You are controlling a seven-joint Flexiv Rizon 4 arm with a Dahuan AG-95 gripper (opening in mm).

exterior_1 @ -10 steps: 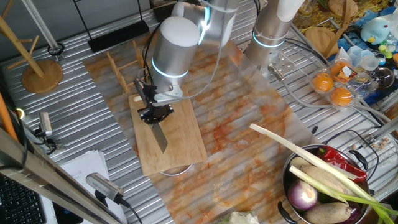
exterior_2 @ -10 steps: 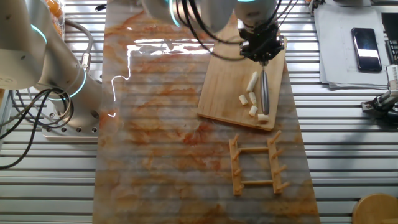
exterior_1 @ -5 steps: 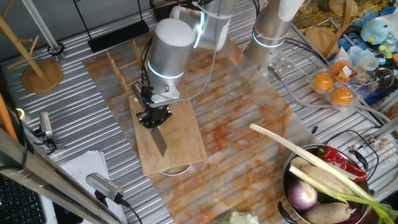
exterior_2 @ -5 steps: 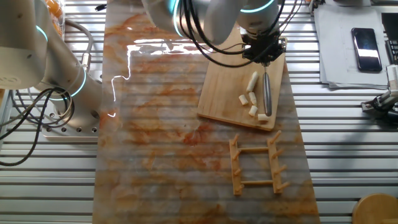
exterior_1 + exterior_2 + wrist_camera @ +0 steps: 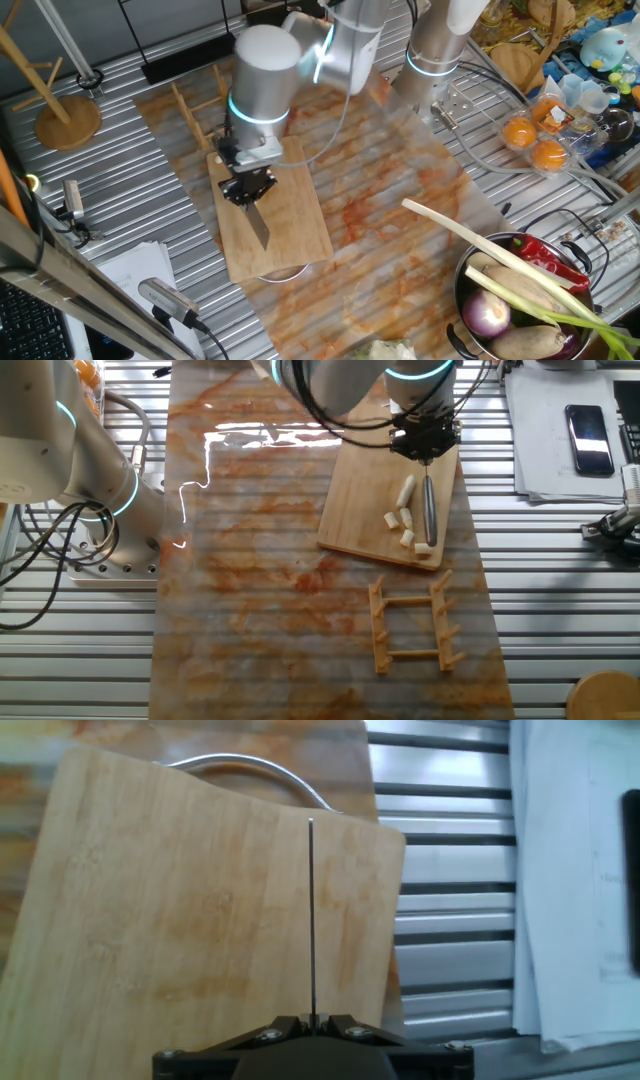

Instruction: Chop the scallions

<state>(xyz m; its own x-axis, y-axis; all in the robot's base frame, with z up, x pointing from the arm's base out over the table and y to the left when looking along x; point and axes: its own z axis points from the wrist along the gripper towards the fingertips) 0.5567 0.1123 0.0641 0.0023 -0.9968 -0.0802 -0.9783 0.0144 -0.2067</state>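
A wooden cutting board [image 5: 370, 510] lies on an orange-streaked mat [image 5: 260, 580]. On the board, pale scallion pieces [image 5: 404, 510] sit in a loose line just left of a knife blade [image 5: 429, 510]. The gripper [image 5: 426, 442] hangs over the board's far end, its fingers clamped on the knife. In the hand view the blade [image 5: 311, 910] appears edge-on over bare board. A wooden rack [image 5: 412, 622] lies below the board.

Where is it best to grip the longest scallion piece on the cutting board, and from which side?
Grip the longest scallion piece across its middle, coming from above: it lies flat on the cutting board, a thin cylinder. Approach away from the knife lying close beside it.
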